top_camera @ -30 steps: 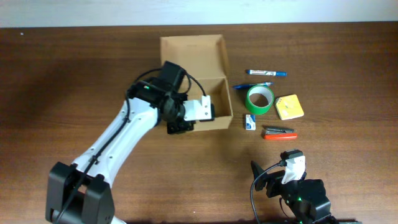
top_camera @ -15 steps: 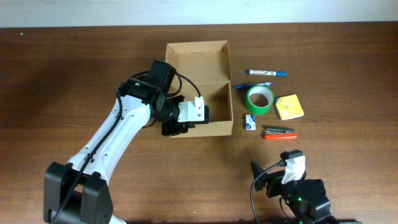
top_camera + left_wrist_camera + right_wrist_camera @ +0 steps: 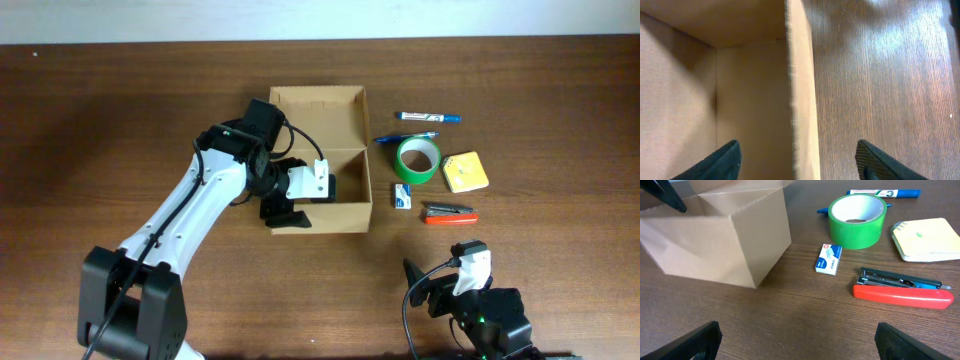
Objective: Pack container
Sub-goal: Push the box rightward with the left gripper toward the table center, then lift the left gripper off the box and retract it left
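The container is a tan cardboard box in the middle of the table, standing open with its flap lid raised at the back. My left gripper is open at its front-left corner. In the left wrist view one finger is inside the box and the other is over the table, with the box wall between them, touching neither. My right gripper is open and empty low over the table near the front edge, to the right of the container.
Right of the box lie a green tape roll, a yellow notepad, a red stapler, a small staples box, a blue marker and a blue pen. The dark wooden table is bare on the left.
My left gripper was shut on the box wall and has opened, letting it go. The box moved slightly toward the front before that. The right arm has not moved.
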### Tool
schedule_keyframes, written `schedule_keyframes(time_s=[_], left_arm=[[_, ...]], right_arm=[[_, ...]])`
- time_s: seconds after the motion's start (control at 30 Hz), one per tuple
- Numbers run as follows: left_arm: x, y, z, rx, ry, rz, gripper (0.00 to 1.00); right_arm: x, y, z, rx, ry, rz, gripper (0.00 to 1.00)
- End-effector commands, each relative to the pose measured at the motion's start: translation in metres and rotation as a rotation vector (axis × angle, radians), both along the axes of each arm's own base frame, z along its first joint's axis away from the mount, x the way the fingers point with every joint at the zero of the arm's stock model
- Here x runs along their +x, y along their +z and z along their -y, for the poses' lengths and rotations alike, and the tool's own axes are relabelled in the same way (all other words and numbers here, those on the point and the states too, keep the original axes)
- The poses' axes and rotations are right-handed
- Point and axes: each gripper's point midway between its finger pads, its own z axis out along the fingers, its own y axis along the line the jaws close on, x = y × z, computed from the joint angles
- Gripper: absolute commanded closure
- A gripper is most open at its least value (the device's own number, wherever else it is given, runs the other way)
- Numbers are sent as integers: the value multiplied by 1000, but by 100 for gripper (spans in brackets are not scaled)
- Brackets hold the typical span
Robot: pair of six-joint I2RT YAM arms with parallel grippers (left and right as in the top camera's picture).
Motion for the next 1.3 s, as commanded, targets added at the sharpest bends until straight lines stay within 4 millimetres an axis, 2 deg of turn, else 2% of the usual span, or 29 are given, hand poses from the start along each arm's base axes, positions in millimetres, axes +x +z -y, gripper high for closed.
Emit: schedule_keyframes(time_s=[0.0,0.13,0.47,0.77,0.9,1.17,1.27], left_arm=[[5,5,3,-13,38,-12,26],[1,5,1,-3,75,-54,25],[-26,6,-1,5,69,-173,25],[-27,7,0,-1,71,-181,25],[-17,20,4,-11,174,-209,25],[-7,65,8,-16,371,-283,25],[-1,76,9,-18,450,-301,25]], right_arm=[[0,-1,-2,2,7,6,1],[0,-1,-2,3,7,6,1],[0,-1,-2,2,7,6,1],[0,-1,-2,2,7,6,1],[0,-1,-2,2,7,6,1],[0,-1,-2,2,7,6,1],[0,-1,-2,2,7,6,1]])
